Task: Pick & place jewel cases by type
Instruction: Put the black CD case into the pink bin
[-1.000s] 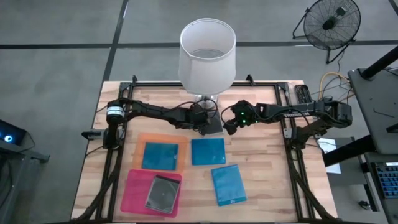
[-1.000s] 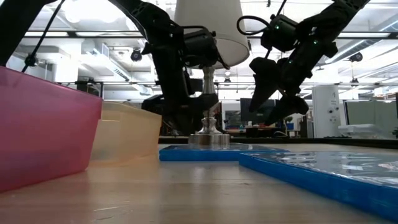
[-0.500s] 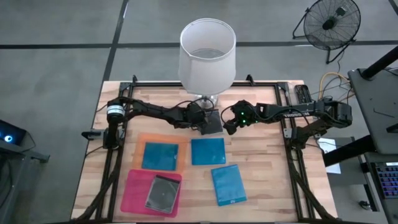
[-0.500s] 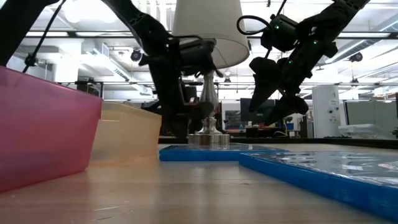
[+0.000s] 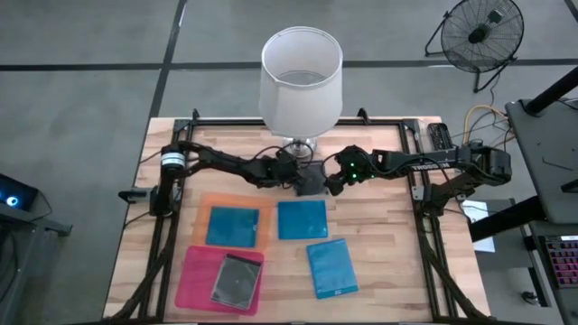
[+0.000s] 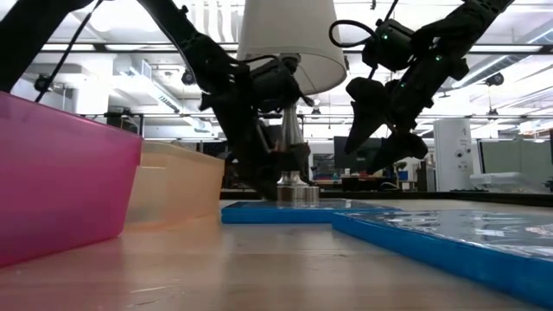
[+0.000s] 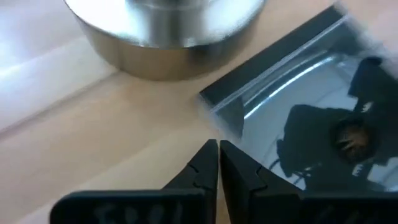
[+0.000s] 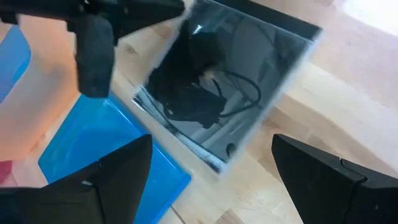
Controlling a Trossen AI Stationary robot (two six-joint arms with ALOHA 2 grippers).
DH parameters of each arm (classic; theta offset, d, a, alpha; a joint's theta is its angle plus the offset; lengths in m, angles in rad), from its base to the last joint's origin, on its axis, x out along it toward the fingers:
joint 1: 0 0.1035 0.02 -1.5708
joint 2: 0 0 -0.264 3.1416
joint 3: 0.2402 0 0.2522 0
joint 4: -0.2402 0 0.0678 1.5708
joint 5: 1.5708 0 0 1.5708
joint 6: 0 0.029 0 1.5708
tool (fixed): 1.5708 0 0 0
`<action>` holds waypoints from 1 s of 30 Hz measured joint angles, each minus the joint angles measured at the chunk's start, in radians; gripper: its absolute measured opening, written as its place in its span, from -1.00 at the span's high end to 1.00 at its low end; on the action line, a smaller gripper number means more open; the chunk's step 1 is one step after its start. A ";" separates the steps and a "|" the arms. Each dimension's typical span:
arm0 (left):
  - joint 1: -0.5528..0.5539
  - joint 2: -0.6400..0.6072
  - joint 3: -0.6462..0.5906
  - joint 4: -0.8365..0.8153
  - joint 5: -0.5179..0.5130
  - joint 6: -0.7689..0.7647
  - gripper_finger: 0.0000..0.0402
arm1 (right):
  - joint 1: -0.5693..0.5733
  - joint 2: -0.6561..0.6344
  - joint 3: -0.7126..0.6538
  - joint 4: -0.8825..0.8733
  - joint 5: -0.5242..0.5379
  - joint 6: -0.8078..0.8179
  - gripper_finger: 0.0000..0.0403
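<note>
Beside the lamp base (image 7: pixel 165 34), the left gripper (image 7: pixel 217 163), fingers pressed together, nears a dark jewel case (image 7: pixel 311 124); the right gripper (image 8: pixel 208 180) hovers spread above it.

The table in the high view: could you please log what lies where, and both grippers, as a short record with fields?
orange tray: one blue case
pink tray: one dark case
bare table: two blue cases, one dark jewel case by the lamp base
left gripper: shut, at the dark jewel case's edge, holding nothing
right gripper: open, above the same case
</note>
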 joint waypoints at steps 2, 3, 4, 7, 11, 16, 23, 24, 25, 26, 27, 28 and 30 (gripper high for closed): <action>-0.001 0.018 0.008 0.000 0.010 0.000 1.00 | 0.000 0.000 0.000 -0.008 0.001 0.035 -0.61; -0.002 0.023 0.016 0.000 0.013 0.002 1.00 | 0.000 0.000 -0.001 -0.012 0.007 0.049 -0.61; -0.004 0.025 0.019 -0.001 0.016 0.008 1.00 | 0.000 0.000 -0.001 -0.020 0.024 0.073 -0.61; -0.008 0.040 0.038 0.008 0.017 0.024 1.00 | 0.000 0.000 -0.002 -0.067 0.130 0.171 -0.61; -0.008 0.055 0.075 0.028 0.049 0.050 1.00 | -0.001 0.007 -0.012 -0.101 0.212 0.312 -0.61; -0.013 0.089 0.140 0.053 0.080 0.075 1.00 | 0.019 0.021 -0.023 -0.087 0.160 0.388 -0.61; -0.028 0.129 0.222 0.014 0.095 0.096 1.00 | 0.085 0.021 -0.058 -0.114 0.159 0.576 -0.61; -0.028 0.129 0.227 0.016 0.097 0.098 1.00 | 0.098 0.021 -0.060 -0.116 0.159 0.611 -0.61; -0.027 0.129 0.231 0.020 0.096 0.099 1.00 | 0.112 0.021 -0.063 -0.116 0.159 0.639 -0.61; -0.026 0.129 0.232 0.019 0.095 0.099 1.00 | 0.126 0.021 -0.065 -0.115 0.160 0.659 -0.61; -0.026 0.129 0.232 0.016 0.095 0.102 1.00 | 0.139 0.021 -0.066 -0.114 0.166 0.674 -0.61; -0.026 0.129 0.233 0.015 0.095 0.106 1.00 | 0.154 0.022 -0.068 -0.115 0.178 0.688 -0.61; -0.026 0.129 0.236 0.015 0.096 0.114 1.00 | 0.183 0.022 -0.069 -0.117 0.198 0.719 -0.61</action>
